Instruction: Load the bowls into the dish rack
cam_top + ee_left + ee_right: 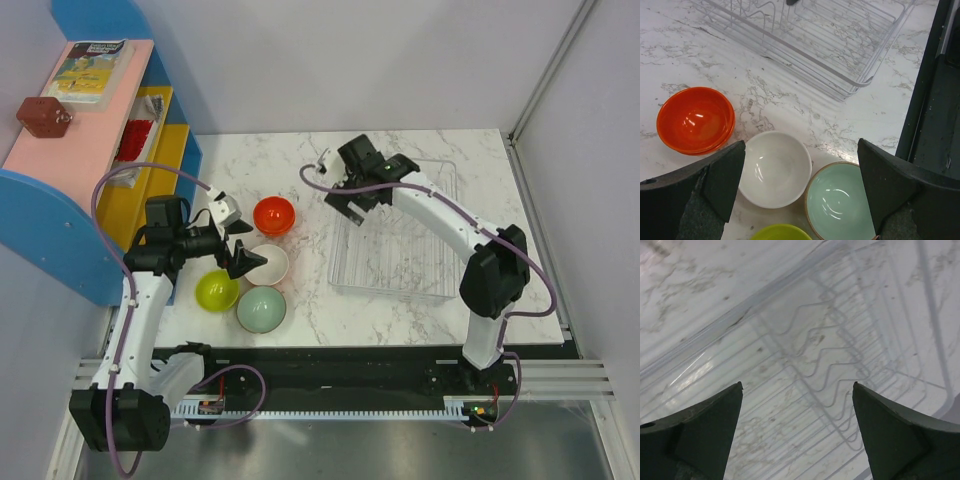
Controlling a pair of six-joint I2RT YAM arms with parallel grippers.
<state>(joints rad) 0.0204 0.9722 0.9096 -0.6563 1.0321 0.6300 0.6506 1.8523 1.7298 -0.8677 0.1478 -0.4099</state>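
Four bowls sit in a cluster on the marble table left of centre. They are a red-orange bowl [273, 214] [695, 120] that looks nested on a second one, a white bowl [268, 264] [775, 169], a lime-yellow bowl [217, 290] [782, 233] and a pale grey-green bowl [261, 309] [840, 200]. My left gripper [232, 238] [801, 142] hovers open above the white and grey-green bowls and holds nothing. The clear dish rack [400, 240] [815, 40] [830, 355] lies to the right, with no bowls in it. My right gripper [348, 203] [797, 385] hangs open over the rack's far left part.
A blue, pink and yellow shelf unit [90, 150] stands along the left edge of the table, with a book and a brown object on top. A black rail [350, 375] runs along the near edge. White walls close in the back and right.
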